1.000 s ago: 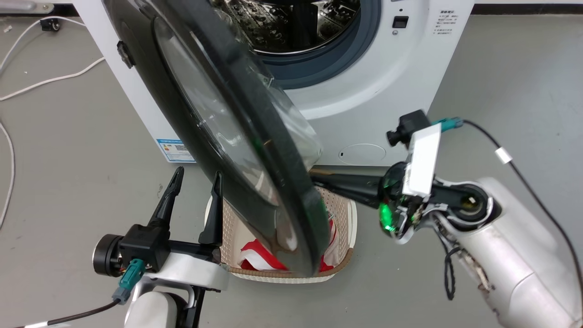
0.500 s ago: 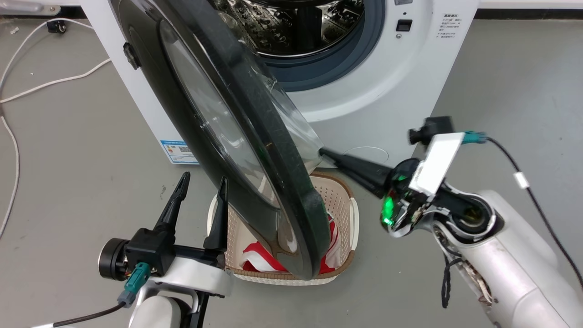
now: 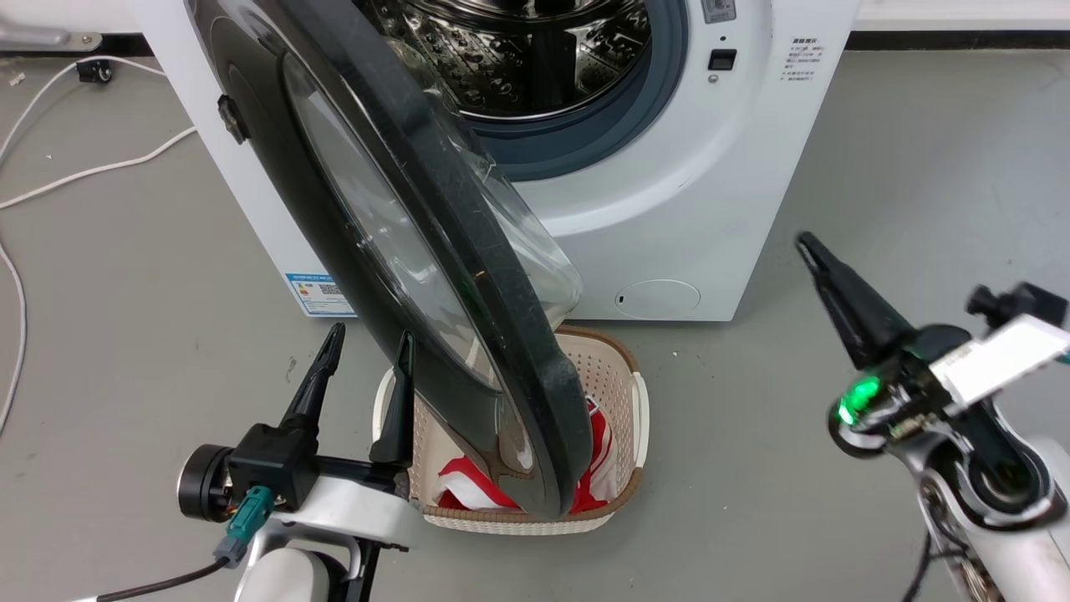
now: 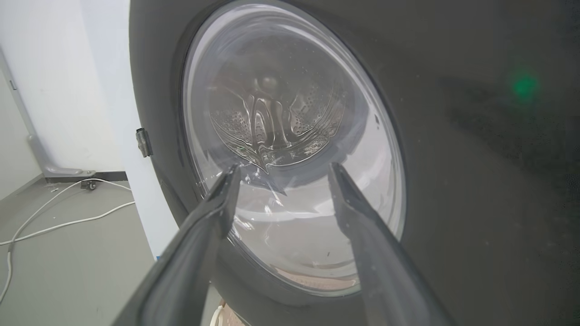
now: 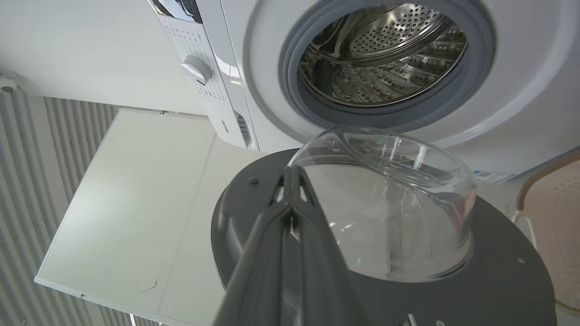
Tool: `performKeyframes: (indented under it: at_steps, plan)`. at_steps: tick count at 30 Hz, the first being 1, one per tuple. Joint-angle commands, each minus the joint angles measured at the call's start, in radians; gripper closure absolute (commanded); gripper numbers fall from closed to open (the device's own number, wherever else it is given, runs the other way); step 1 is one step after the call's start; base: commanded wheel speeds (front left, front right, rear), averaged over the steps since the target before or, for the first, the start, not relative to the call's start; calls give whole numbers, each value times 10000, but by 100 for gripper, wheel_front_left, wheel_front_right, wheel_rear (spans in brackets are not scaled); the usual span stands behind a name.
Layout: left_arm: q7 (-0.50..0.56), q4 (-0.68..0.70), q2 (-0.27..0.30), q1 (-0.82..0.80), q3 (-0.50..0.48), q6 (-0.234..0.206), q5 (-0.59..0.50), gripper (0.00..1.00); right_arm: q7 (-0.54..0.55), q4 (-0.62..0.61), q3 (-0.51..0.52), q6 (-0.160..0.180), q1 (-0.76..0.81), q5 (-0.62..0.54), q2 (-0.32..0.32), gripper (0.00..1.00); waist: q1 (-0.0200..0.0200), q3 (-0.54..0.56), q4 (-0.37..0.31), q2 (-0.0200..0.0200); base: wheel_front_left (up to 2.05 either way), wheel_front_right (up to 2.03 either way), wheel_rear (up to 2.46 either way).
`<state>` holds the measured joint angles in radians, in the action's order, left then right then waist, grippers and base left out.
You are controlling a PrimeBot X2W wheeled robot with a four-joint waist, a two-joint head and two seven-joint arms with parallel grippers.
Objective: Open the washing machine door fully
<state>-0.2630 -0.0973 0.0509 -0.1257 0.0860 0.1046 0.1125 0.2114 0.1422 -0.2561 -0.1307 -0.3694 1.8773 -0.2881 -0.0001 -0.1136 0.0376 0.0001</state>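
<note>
The washing machine door (image 3: 468, 276), round, glossy black with a bulging clear glass bowl, stands swung well out from the white machine (image 3: 669, 192), edge-on to the head view. Its steel drum (image 3: 518, 50) is exposed. My left gripper (image 3: 368, 351) is open at the lower left, fingers pointing up just beside the door's outer face; the left wrist view looks through the door (image 4: 476, 136) window between the open fingers (image 4: 213, 213). My right gripper (image 3: 807, 244) is shut and empty at the right, well apart from the door (image 5: 385, 271), whose inner side and glass bowl (image 5: 389, 199) fill the right wrist view.
A beige perforated laundry basket (image 3: 619, 401) with red-and-white cloth (image 3: 468, 493) sits on the grey floor under the door's lower edge. White cables (image 3: 84, 163) lie on the floor at the left. Open floor stretches to the right of the machine.
My right gripper has pulled away from behind the door's glass bowl, back to the right and clear of the door. The left gripper has stayed put. The head camera shifted slightly.
</note>
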Motion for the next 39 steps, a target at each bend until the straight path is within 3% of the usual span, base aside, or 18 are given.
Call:
performKeyframes:
  at_steps: [1,7,8,9,10,11,19,26,27,32,39]
  plan:
    - [-25,-1,-11,132,-42,-48,-27,0,-242,-277,205,0,477,-192,-120,100,1,21,-21,-1,0,0,0]
    - [-25,-61,-10,201,-85,-93,-21,0,-1515,-797,754,0,1875,-1028,-126,100,1,178,-79,-1,0,0,0]
    - [-25,-60,-10,208,-87,-89,-4,0,-1711,-752,730,0,2057,-1256,-148,84,1,210,-90,-1,0,0,0]
    - [-25,-62,-11,207,-85,-113,10,0,-1871,-719,673,0,2204,-1429,-136,62,1,235,-97,-1,0,0,0]
    - [-25,-67,-11,212,-89,-124,23,0,-1990,-742,615,0,2302,-1546,-60,48,1,254,-108,-1,0,0,0]
    - [-25,-77,-10,241,-91,-145,25,0,-2112,-751,570,0,2404,-1665,6,0,1,294,-122,-1,0,0,0]
    - [-25,-115,-10,369,-145,-192,27,0,-3375,-391,232,0,2927,-3030,284,0,1,475,-140,-1,0,0,0]
    - [-25,-86,-10,435,-189,-253,61,0,-4598,591,393,0,2860,-5816,453,0,1,500,-202,-1,0,0,0]
    - [-25,-86,-10,435,-189,-253,61,0,-4598,591,393,0,2860,-5816,453,0,1,500,-202,-1,0,0,0]
    - [-25,-65,-10,488,-248,-298,115,0,-4763,749,1755,0,2753,-8876,1083,0,1,503,-273,-1,0,0,0]
    - [-24,-60,-10,473,-294,-284,71,0,-4759,-597,3139,1,3077,-13866,2018,0,1,470,-306,-1,0,0,0]
